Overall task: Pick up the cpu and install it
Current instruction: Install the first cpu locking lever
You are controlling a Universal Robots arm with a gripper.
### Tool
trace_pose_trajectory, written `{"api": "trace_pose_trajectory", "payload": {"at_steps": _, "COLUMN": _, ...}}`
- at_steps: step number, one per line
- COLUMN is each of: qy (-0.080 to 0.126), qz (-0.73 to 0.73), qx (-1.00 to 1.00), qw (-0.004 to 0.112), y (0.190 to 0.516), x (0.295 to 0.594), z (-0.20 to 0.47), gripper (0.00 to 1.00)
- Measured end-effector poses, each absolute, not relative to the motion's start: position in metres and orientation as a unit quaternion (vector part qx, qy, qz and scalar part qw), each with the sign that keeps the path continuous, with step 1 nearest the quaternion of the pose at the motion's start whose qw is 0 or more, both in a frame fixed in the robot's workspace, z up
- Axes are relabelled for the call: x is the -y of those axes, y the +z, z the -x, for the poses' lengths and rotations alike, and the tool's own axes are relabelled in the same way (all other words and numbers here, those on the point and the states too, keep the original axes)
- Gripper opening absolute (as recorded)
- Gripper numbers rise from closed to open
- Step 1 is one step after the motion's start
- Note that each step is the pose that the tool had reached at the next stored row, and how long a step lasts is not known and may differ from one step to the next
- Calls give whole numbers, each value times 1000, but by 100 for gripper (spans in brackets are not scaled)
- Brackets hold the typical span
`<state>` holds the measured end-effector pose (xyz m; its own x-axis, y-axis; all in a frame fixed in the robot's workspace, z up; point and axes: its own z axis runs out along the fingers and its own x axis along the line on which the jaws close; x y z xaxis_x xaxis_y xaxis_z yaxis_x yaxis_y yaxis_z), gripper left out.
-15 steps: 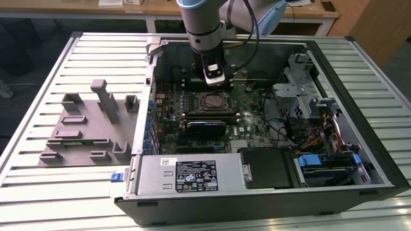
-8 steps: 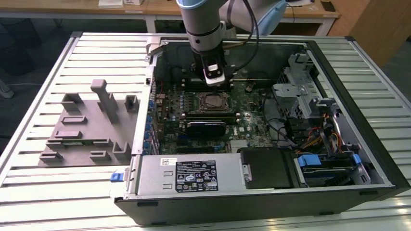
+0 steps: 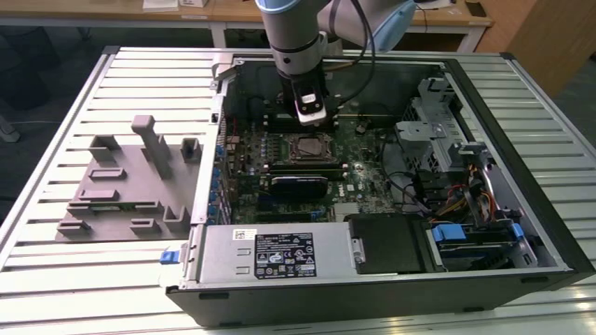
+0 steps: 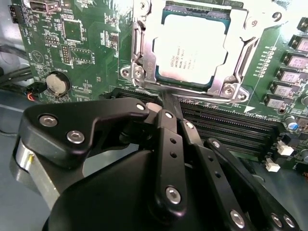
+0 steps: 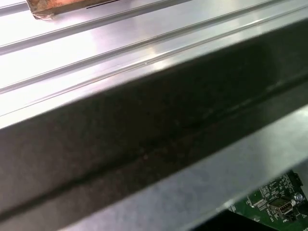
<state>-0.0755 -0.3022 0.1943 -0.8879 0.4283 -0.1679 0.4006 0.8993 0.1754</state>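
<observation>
inside the socket frame [image 4: 192, 45] sits the cpu [image 4: 190, 48], the gripper [image 4: 166, 103] just beside, fingers clenched on nothing.

Cpu [image 4: 192, 50]: matt silvery-grey metal top w/ faint print, smooth. Socket frame [image 4: 144, 72] around it: bright bare metal, shiny, w/ polished screw heads. Motherboard [image 4: 72, 43]: green pcb, semi-gloss, dotted w/ small solder pads. Coin cell [image 4: 57, 83]: shiny metal disc. Tool [image 4: 166, 108]: black links, matt to satin finish, smooth, w/ bright metal rivets; silvery metal collar at its base. Tabletop [image 3: 56, 105]: ribbed pale metal slats, brushed sheen. Grey tray [image 3: 125, 185]: matt plastic-looking, dull. Pc case wall [image 5: 144, 144] in the first wrist view: dark matt sheet metal, pale edge. Power supply [image 3: 270, 255]: grey sheet metal, paper label.
</observation>
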Motion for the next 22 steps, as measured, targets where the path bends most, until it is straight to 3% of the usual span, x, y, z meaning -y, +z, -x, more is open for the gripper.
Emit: {"api": "trace_pose_trajectory", "payload": {"at_steps": 22, "qy": 66, "qz": -214, "qx": -969, "qw": 102, "y": 193, "x": 303, "z": 67, "gripper": 11}}
